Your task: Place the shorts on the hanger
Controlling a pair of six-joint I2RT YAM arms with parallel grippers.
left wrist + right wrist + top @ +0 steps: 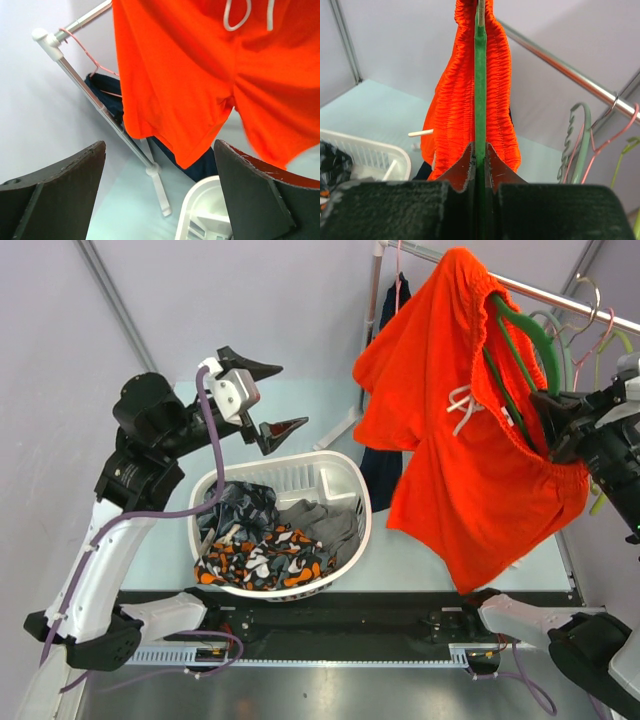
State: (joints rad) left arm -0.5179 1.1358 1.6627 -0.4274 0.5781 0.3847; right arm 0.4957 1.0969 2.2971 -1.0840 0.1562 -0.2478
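My right pincer [552, 425] clamps the green hanger [528, 328], orange shorts [450, 430] draped over it
My left pincer [268, 398] gapes wide and holds nothing, up near the white basket [350, 490]; the shorts hang well off to its right, apart from it. The hanger's bar runs straight up from between my right fingers [462, 172], waistband bunched on both sides, rail [560, 298] just behind

No readable text, labels, brands, numbers or signs anywhere

Overhead camera looked down from near edge; both wrist cameras sat close, facing the shared shorts [450, 440].
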